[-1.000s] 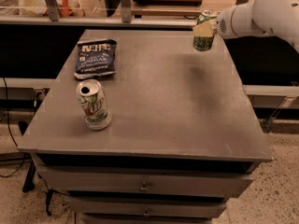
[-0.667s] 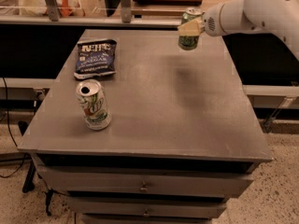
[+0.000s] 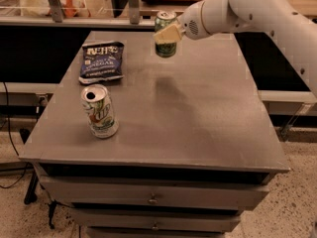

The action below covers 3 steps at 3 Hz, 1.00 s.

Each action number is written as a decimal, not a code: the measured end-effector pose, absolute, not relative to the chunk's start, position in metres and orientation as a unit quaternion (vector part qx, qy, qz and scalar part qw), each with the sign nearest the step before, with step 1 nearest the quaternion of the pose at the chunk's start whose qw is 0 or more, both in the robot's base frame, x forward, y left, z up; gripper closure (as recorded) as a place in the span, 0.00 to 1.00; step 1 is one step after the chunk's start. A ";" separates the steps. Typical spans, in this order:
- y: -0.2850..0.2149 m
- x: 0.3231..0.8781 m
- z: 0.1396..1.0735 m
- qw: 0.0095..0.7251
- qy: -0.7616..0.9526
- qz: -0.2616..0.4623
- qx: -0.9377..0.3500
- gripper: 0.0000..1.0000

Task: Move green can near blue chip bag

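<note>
Green can [image 3: 166, 48] held aloft by gripper [image 3: 168, 32].
It is pinched between the fingers above the table [image 3: 198, 113], right of the bag [image 3: 101, 62]; a white can [image 3: 100, 111] is stood front-left.

Arm [image 3: 257, 9] extended, gripper [image 3: 167, 33] clamped on the green can [image 3: 165, 49], held aloft right of the blue chip bag [image 3: 101, 61].

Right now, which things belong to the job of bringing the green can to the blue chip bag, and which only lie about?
Job: green can, held above the table by the end effector; blue chip bag, flat at the far left.
Lying about: white can, standing at the near left.
</note>
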<state>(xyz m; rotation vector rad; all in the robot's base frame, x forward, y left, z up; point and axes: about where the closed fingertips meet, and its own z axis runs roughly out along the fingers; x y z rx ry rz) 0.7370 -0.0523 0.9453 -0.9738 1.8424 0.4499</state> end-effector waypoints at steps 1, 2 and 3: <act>-0.011 0.726 0.938 0.470 0.737 0.204 -0.441 1.00; 0.019 0.724 0.931 0.463 0.724 0.216 -0.464 1.00; 0.041 0.731 0.927 0.463 0.716 0.221 -0.473 1.00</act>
